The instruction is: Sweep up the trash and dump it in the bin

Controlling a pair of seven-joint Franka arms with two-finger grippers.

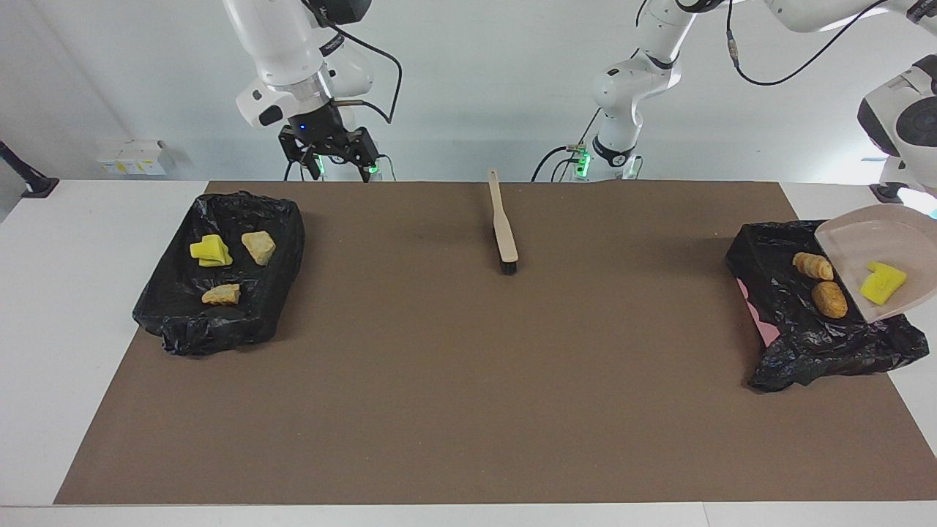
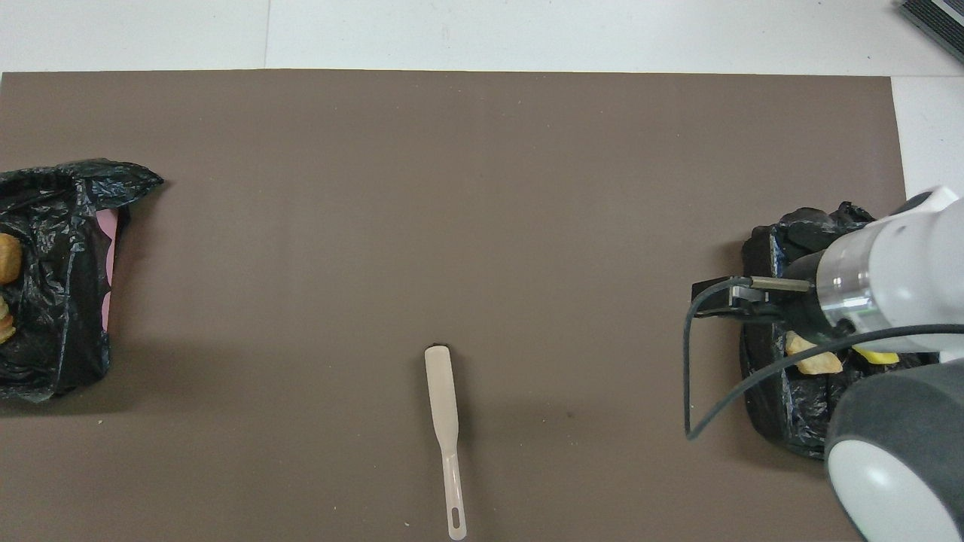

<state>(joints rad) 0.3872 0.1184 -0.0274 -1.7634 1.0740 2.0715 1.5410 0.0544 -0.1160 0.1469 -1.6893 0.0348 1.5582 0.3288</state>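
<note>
1. Desk (image 1: pixel 44 329): white top with a brown mat (image 1: pixel 468 380) covering most of it

2. Bin at the right arm's end (image 1: pixel 176 322): a tray lined with black plastic, sitting on the mat near the desk's edge at that end, toward the robots' edge. Trash in it: one yellow sponge chunk (image 1: pixel 210 251), one pale tan lump (image 1: pixel 258 247) beside it, one golden-brown lump (image 1: pixel 221 294) farther from the robots than those two

3. Bin at the left arm's end (image 1: pixel 805 344): also black-lined, with pink showing through at its wall. It sits at the mat's edge at that end. Trash in it: two golden-brown pastry-like lumps, one ridged (image 1: pixel 812 265) and one rounder (image 1: pixel 829 299)

4. Dustpan (image 1: pixel 871 230): beige, tilted over the left-end bin with its lip on the liner. One yellow sponge piece (image 1: pixel 883 282) lies on the pan's face, not yet in the bin

5. Brush (image 1: pixel 502 223): beige handle, dark bristles, flat on the mat about midway along the robots' edge, handle toward the robots, bristle end toward the desk's middle. Nothing is touching it

6. Right pincer (image 1: pixel 342 167): in the air over the mat, beside the inner edge of the bin at that end, fingers spread apart, holding nothing

7. Left pincer: out of both views at the left arm's end; most likely what holds up the dustpan, but cannot tell the state of its fingers
</note>
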